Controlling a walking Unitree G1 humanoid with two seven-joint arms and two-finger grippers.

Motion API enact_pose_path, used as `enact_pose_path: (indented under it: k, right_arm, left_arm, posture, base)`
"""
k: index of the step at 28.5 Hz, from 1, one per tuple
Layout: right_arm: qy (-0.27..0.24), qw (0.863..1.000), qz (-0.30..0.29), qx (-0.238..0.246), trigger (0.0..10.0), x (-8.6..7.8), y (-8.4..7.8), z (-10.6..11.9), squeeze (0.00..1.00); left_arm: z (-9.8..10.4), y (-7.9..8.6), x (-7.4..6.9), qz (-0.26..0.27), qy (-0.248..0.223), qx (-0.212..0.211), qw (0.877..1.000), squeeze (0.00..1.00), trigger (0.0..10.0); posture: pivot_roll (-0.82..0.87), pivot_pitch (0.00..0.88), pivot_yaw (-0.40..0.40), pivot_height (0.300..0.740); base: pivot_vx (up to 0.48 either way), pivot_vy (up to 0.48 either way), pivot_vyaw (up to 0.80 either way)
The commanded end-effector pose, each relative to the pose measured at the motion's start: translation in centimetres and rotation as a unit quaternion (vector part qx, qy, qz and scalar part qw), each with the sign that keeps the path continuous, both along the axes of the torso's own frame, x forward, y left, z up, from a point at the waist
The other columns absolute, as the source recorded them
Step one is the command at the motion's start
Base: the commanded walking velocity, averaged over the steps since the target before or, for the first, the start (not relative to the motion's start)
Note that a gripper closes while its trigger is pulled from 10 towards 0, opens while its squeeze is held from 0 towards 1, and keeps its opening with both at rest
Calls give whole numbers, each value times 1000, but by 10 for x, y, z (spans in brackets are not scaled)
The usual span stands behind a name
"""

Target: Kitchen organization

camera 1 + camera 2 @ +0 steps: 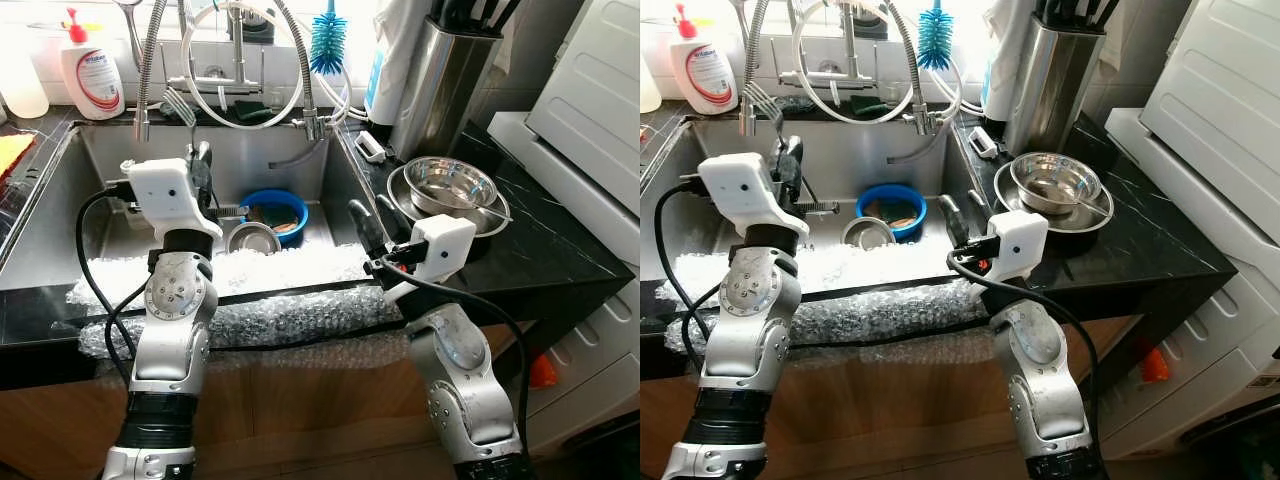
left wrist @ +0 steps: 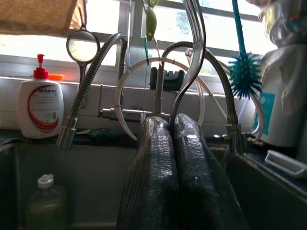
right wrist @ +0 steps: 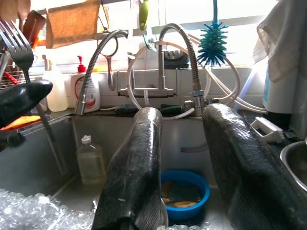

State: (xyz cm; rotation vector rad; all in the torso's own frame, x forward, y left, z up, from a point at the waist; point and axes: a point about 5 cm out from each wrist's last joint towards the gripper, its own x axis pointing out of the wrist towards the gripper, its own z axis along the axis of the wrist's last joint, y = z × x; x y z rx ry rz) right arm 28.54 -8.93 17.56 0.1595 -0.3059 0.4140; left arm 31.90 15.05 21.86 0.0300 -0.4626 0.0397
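Right wrist view: left gripper (image 1: 201,160) pinches a fork (image 3: 17,40) upright over the sink (image 1: 60,210); right gripper (image 1: 365,222) spread wide, empty.

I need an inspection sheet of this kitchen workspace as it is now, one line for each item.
Surface: black counter; bubble wrap lies over the front edge of the sink.
Job's things: blue bowl and small steel bowl in the sink; stacked steel bowls on the counter.
Clutter: soap bottle, blue brush behind the sink.
Grippers: left gripper shut on fork, above the sink; right gripper open, near the sink's right edge.
Cables: black cables loop along both arms.
Surroundings: white appliance on the right.
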Motion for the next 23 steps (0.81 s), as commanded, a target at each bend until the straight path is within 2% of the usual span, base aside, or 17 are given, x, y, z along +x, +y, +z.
enact_pose_path:
  k: [1,9,15,18,23]
  right_arm:
    - [-12,1000,-19,0,10000,1,-7,4,0]
    - [-5,999,-39,-16,10000,1,-14,-4,0]
    - [10,998,-57,-27,10000,3,-21,-11,0]
    - [15,997,-62,-35,10000,5,-22,-12,0]
    - [19,997,-62,-37,10000,6,-23,-14,0]
  left_arm:
    - [-6,-1,1,9,9,29,999,0,10000]
    - [-26,7,7,30,54,72,996,0,10000]
    - [-34,17,12,52,94,71,992,0,10000]
    - [-38,23,15,62,112,48,991,0,10000]
    - [-40,23,16,66,124,52,989,0,10000]
  posture:
    - [1,1,-102,740]
    - [-2,2,-98,740]
    - [0,3,-99,740]
    - [1,2,-101,740]
    - [2,4,-104,740]
  base:
    - [0,0,0]
    - [0,0,0]
    - [0,0,0]
    - [0,0,0]
    - [0,0,0]
